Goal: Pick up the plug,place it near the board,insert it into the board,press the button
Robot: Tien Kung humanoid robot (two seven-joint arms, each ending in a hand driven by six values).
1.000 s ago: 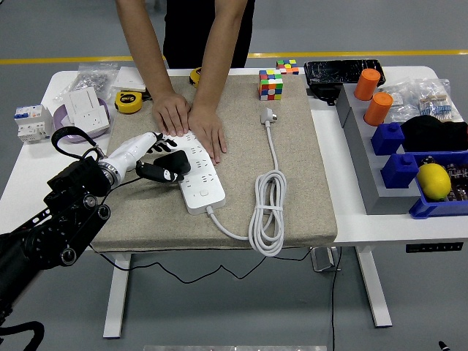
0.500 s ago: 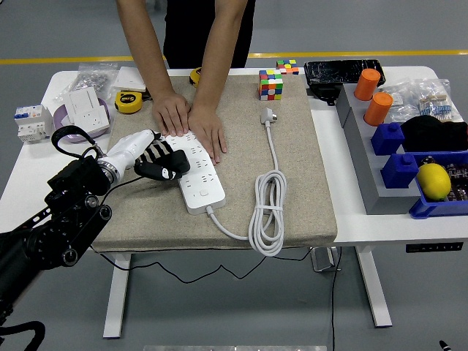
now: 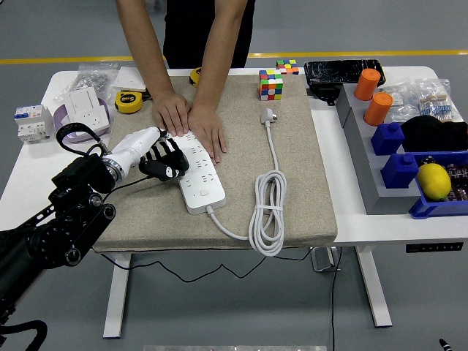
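A white power strip (image 3: 199, 179) lies on the beige mat (image 3: 292, 183), running from the person's hands toward the near edge. Its white cable is coiled (image 3: 267, 212) to the right and ends in a grey plug (image 3: 269, 115). My left hand (image 3: 159, 159) comes in from the lower left and is curled around a black plug (image 3: 168, 170), right against the strip's left edge near its far half. The person at the far side presses both hands (image 3: 191, 123) flat on the strip's far end. My right arm is out of the picture.
A Rubik's cube (image 3: 270, 84) stands at the mat's far edge. A yellow tape measure (image 3: 129, 101), a white wall socket (image 3: 84, 104) and a breaker (image 3: 29, 121) lie at the left. A grey rack (image 3: 365, 157) with orange cylinders, blue bins and a lemon (image 3: 433, 180) fills the right.
My left hand has moved a little farther from me with the black plug, closing in on the strip's left edge. The person's hands have stayed put.
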